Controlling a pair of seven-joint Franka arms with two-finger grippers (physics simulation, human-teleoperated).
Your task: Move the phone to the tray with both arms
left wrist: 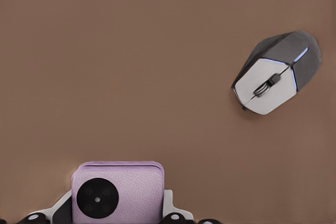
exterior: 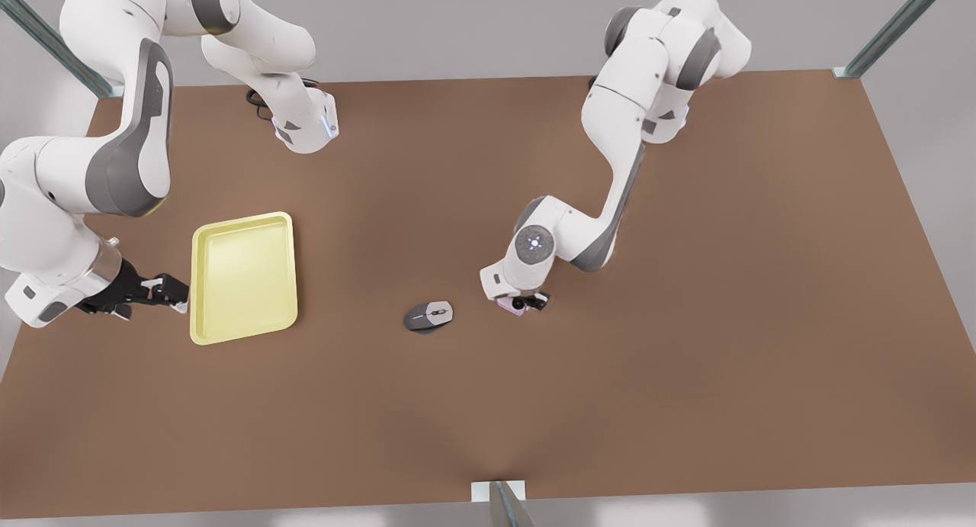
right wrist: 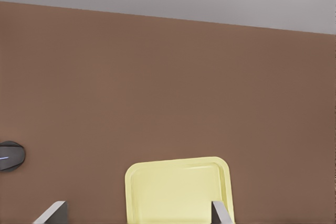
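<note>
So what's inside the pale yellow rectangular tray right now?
Nothing: the pale yellow tray shows a bare floor. The lilac-pink phone sits between the left gripper fingers; the right gripper waits beside the tray.

Soft, even light falls from overhead across the brown counter (exterior: 686,321), bright without glare. Shadows are faint and short: a thin dark rim hugs the mouse (exterior: 428,316) and the tray (exterior: 242,277). Edges look slightly smeared, with no visible distortion toward the counter's corners.

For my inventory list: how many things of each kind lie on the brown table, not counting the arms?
Phone: 1
Computer mouse: 1
Tray: 1
Total: 3
</note>
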